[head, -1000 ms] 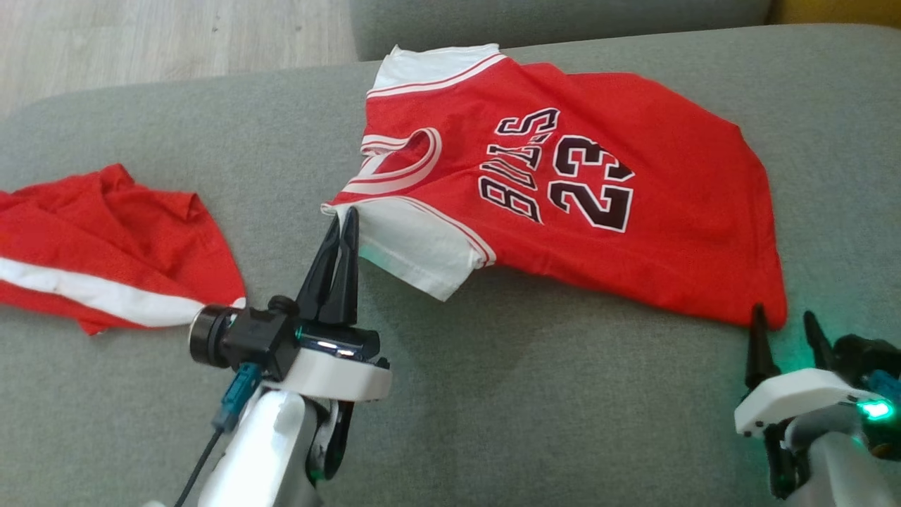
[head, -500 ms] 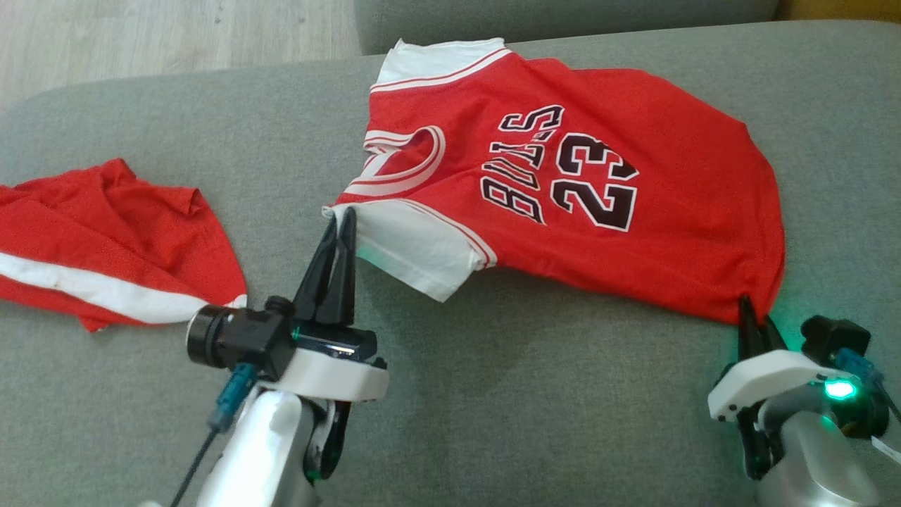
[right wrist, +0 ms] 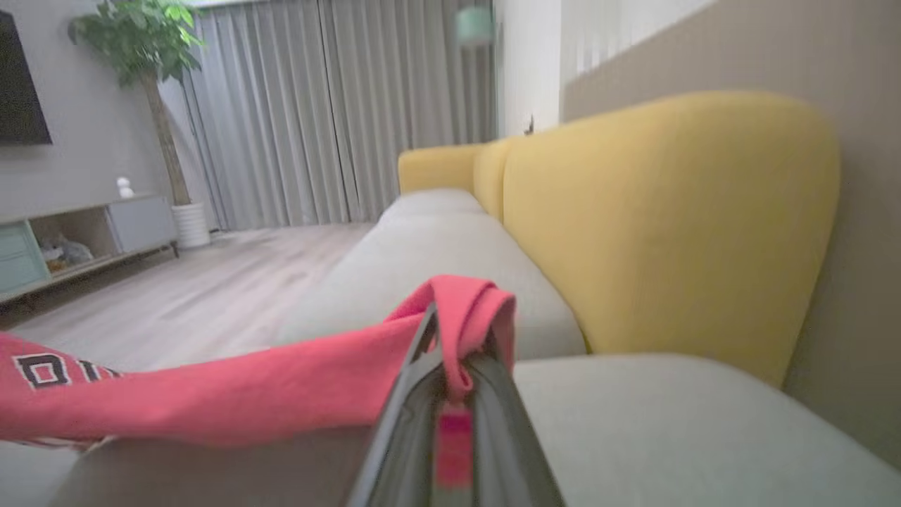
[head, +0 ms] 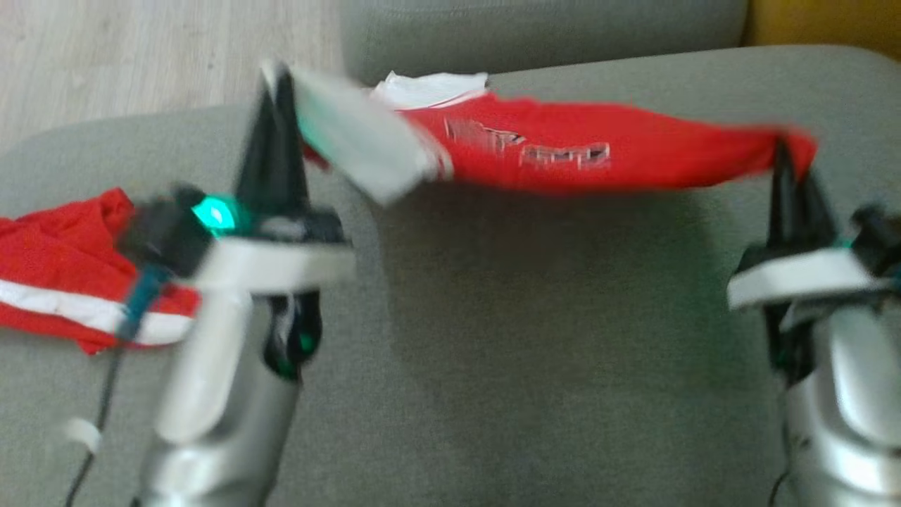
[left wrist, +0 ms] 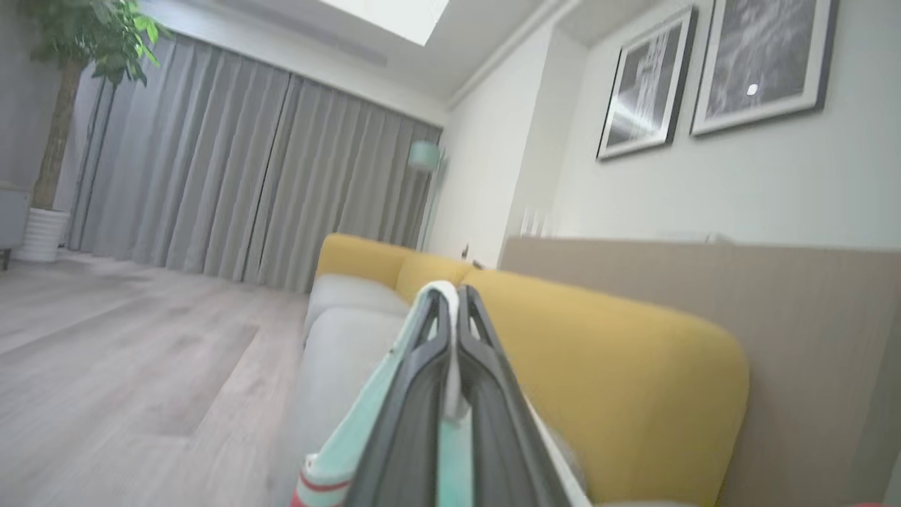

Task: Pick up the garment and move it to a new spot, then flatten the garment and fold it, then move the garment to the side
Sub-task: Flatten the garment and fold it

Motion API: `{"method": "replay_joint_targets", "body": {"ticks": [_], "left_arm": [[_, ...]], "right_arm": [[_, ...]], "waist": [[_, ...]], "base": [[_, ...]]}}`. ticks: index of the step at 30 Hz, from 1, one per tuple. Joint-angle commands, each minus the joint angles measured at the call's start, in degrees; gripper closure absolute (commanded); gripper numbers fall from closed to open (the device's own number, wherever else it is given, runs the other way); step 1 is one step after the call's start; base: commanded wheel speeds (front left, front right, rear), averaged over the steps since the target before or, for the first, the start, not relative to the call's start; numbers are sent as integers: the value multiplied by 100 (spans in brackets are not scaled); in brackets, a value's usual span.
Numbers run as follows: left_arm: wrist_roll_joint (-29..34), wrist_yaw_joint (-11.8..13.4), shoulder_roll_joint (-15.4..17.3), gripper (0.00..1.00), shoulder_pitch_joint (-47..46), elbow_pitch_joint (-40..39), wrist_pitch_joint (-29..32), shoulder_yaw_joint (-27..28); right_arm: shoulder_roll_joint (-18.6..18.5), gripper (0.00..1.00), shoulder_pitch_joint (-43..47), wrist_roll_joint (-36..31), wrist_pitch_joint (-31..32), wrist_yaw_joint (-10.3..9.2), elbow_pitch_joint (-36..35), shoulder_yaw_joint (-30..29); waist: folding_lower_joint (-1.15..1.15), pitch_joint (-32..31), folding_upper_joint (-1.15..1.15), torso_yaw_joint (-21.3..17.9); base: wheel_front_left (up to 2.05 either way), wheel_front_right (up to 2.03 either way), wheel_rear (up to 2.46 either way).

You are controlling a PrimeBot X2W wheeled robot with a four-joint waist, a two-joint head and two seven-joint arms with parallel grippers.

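Observation:
The garment [head: 563, 151] is a red jersey with white sleeves and dark lettering, stretched in the air above the grey sofa cushion between both grippers. My left gripper [head: 276, 81] is shut on its white sleeve [head: 352, 137]; the left wrist view shows white cloth pinched between the dark fingers [left wrist: 450, 352]. My right gripper [head: 781, 151] is shut on the red hem corner, which folds over the fingertips [right wrist: 457, 310] in the right wrist view. The picture is blurred by motion.
A second red piece with a white stripe [head: 63, 282] lies on the cushion [head: 528, 338] at the left. Wooden floor [head: 141, 49] is beyond the far edge. Yellow sofa backs [right wrist: 669, 211] rise on the right, with a grey seat beyond.
My right gripper closed on the jersey's hem corner. Both grippers then rose and moved away from me, lifting the jersey off the cushion and pulling it taut.

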Motion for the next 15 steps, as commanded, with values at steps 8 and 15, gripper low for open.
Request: {"method": "replay_joint_targets", "body": {"ticks": [8, 15], "left_arm": [[-681, 399, 38, 100, -850, -1460, -51, 468], [-1018, 779, 37, 100, -1061, -2467, 480, 455]], "right_arm": [[-1015, 100, -316, 448, 745, -4, -2442, 636], [-1103, 100, 118, 676, 1671, -4, -4013, 193]], "waist": [[0, -375, 0, -111], [0, -175, 0, 7]], "base": [[0, 0, 0], [0, 0, 0]]}}
